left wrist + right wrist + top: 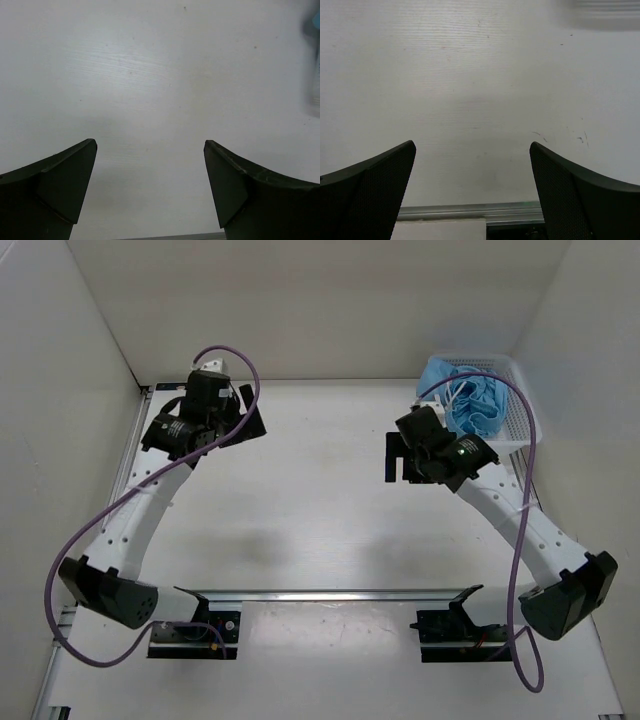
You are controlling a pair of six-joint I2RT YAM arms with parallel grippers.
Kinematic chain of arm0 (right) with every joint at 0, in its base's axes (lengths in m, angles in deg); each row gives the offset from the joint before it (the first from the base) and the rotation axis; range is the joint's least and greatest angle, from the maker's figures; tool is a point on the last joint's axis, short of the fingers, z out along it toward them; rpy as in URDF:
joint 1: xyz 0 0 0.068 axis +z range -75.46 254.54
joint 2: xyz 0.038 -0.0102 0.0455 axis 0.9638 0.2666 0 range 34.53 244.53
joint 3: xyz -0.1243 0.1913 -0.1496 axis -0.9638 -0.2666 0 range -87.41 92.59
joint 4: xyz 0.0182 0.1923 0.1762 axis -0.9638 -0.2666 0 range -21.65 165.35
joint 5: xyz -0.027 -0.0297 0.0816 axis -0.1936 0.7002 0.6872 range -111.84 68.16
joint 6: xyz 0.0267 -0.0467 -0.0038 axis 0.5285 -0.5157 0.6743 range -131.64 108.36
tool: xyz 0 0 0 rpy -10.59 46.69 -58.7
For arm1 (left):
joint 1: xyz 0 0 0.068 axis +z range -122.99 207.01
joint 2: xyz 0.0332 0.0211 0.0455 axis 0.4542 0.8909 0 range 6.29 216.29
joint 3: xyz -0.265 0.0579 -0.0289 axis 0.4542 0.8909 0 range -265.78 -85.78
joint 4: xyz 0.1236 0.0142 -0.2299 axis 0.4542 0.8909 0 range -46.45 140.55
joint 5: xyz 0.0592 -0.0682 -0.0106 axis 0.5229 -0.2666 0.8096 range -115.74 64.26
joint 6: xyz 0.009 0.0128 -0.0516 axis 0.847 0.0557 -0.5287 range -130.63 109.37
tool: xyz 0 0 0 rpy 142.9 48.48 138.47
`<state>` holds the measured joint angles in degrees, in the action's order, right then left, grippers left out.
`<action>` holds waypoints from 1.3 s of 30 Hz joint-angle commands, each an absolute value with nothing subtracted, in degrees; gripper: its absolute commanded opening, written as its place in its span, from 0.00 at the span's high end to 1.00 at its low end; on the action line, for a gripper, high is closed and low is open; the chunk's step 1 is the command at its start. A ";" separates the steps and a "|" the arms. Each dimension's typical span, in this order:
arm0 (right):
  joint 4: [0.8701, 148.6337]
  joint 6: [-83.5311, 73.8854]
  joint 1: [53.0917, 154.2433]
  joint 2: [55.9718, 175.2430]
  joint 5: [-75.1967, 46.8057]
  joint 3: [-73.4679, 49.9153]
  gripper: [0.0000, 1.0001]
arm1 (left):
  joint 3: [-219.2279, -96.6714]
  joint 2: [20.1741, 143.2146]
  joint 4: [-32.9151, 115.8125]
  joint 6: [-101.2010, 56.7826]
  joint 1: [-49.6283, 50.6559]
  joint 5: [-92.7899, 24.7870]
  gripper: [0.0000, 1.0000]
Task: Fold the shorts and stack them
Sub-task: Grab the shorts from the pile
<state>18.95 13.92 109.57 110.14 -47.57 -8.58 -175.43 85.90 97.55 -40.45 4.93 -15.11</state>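
Note:
The light blue shorts lie crumpled in a white mesh basket at the back right, white drawstring showing. A blurred blue bit of them shows at the right edge of the left wrist view. My left gripper is open and empty above the table at the back left; its wrist view shows only bare table between the fingers. My right gripper is open and empty, just left of the basket; its wrist view shows bare table.
White walls enclose the table on the left, back and right. A metal rail runs across the near side between the arm bases; it also shows in the right wrist view. Purple cables loop over both arms.

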 commanded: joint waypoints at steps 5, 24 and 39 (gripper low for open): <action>21.65 16.49 110.31 106.33 -50.39 -9.28 0.01 | -176.75 81.17 96.81 -35.59 5.04 -18.18 0.00; 19.89 13.15 79.05 139.18 -40.13 27.08 0.85 | -170.24 79.40 93.21 -36.82 3.81 -18.18 0.00; 19.54 18.33 64.08 173.92 -27.29 58.14 0.16 | -177.71 90.75 95.94 -35.15 3.81 -19.15 0.00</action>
<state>18.92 17.88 65.09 172.35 -31.44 54.67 -174.16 91.26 95.67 -35.93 4.01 -19.15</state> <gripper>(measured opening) 0.837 1.000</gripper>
